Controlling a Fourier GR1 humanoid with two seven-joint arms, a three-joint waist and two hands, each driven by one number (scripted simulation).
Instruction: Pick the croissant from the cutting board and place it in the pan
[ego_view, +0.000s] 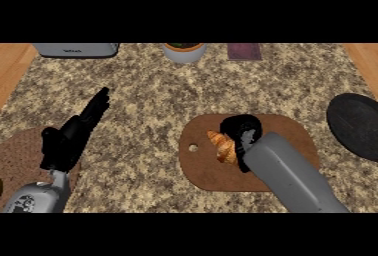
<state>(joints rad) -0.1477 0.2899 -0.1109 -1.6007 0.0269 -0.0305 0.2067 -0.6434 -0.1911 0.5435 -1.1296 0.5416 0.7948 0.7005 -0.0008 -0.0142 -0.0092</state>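
Granite counter (148, 90): croissant (223, 147) lies lengthwise away from robot under right hand (244, 131).

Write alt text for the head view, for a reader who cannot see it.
The robot's right hand curls over a croissant on a brown cutting board on a speckled counter. A dark pan sits at the right edge, apart from the board. The left hand rests open at the left, fingers up.

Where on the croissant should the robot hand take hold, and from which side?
Across the croissant's thick middle, from above. It lies flat on the cutting board, running lengthwise away from the robot. The right robot hand already curls over its right side.
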